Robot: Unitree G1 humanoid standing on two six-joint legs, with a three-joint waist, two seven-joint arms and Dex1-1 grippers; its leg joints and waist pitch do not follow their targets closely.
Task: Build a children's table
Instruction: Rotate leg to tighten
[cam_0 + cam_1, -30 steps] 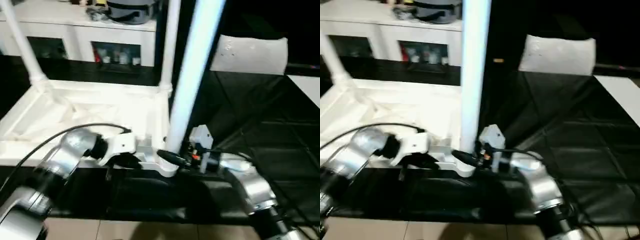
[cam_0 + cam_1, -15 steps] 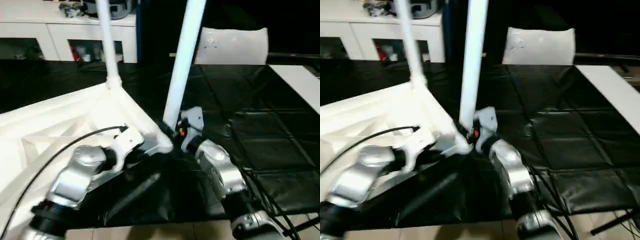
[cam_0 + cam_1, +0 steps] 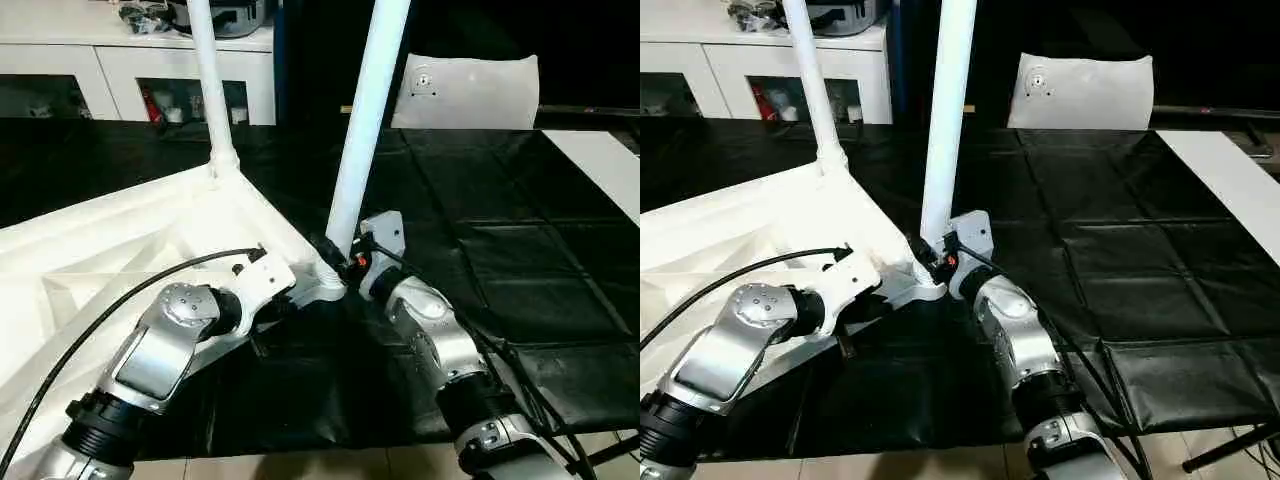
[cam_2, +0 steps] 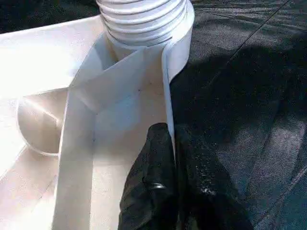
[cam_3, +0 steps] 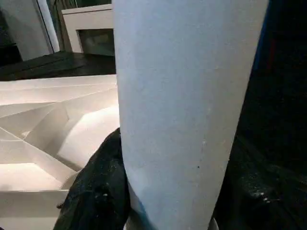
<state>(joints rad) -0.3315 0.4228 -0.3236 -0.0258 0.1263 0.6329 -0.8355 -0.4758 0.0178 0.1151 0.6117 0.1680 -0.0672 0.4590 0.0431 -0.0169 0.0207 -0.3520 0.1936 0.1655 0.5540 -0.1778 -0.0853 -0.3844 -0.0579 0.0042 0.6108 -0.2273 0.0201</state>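
Right hand (image 3: 932, 256) clamps leg (image 3: 946, 120) at corner socket; left hand (image 4: 173, 158) apparently pinches tabletop rim (image 4: 167, 96) beside it.

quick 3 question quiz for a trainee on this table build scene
1. True or false: the table top lies with its ribbed underside up.
2. What do the right gripper fingers hold? A) a cable B) the near leg C) the cloth
3. Fill in: the left gripper pinches the table's ____.

Key:
1. True
2. B, low on the leg, just above its corner socket
3. Rim, the thin side wall near that same corner
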